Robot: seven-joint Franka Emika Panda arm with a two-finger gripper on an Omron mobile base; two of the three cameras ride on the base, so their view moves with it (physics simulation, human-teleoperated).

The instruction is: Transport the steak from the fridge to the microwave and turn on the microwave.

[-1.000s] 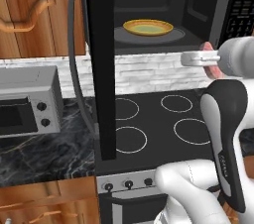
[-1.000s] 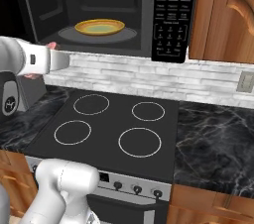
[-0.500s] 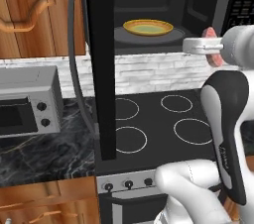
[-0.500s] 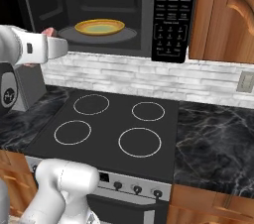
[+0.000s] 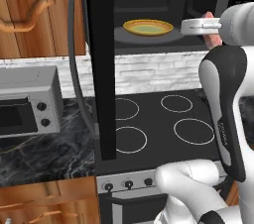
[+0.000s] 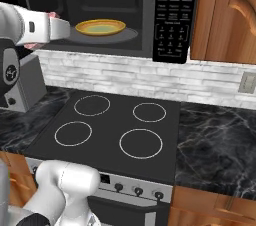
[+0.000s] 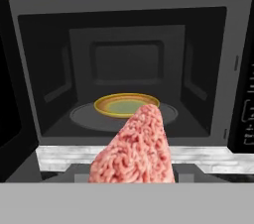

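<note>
Holding the steak point(image 7: 135, 151) clamped, the gripper point(image 5: 194, 26) hovers at the open microwave point(image 7: 124, 69) mouth, in front of the yellow plate point(image 7: 126, 105) on the turntable.

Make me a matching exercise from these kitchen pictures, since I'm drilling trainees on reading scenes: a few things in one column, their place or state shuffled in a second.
Things:
1. steak
2. yellow plate
3. microwave
4. toaster oven

Places or states:
A. on the black counter left of the stove
B. door swung open, above the stove
C. on the turntable inside the microwave
D. held in the gripper, in front of the microwave opening

Pairs: 1-D, 2-C, 3-B, 4-A
</note>
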